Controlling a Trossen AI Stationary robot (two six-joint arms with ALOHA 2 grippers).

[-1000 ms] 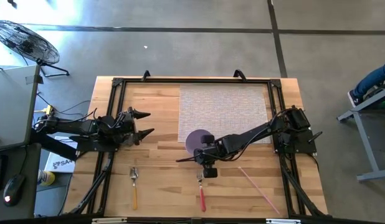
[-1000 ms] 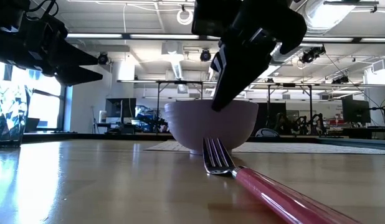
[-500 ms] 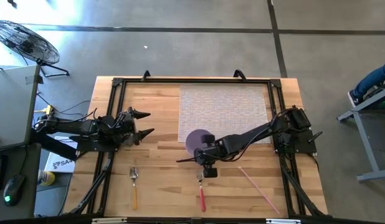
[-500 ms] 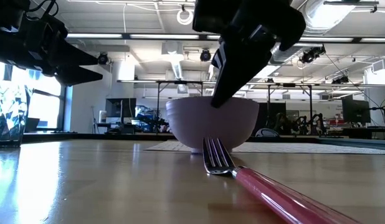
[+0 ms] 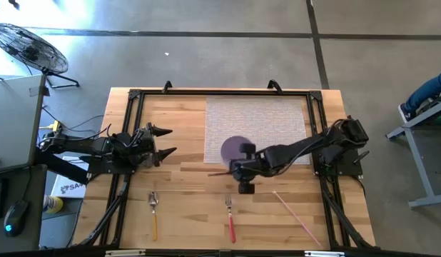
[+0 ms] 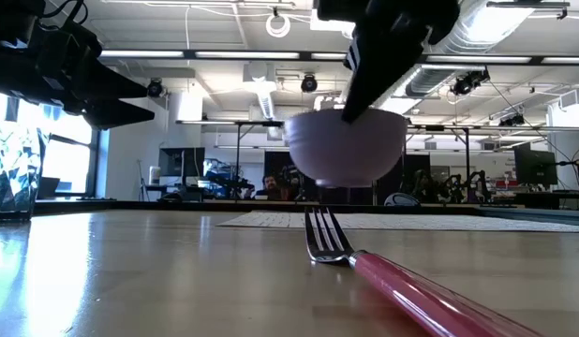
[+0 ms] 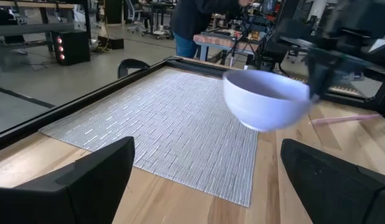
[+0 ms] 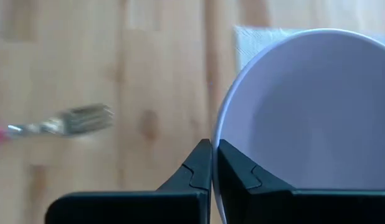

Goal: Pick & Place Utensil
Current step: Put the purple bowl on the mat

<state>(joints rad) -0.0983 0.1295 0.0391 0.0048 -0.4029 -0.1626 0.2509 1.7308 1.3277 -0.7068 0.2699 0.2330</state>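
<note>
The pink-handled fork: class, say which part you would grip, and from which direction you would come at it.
Grip the pink-handled fork at mid-handle, coming straight down from above. It lies flat on the wooden table with clear wood on both sides, so the fingers should straddle the thin handle crosswise. The tines point toward the mat; they look flatter and harder to pinch.

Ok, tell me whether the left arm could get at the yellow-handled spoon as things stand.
Probably yes. The left tool hangs open and empty above bare wood, and the spoon lies apart on its side of the table; the right tool holds the bowl elsewhere.
</note>
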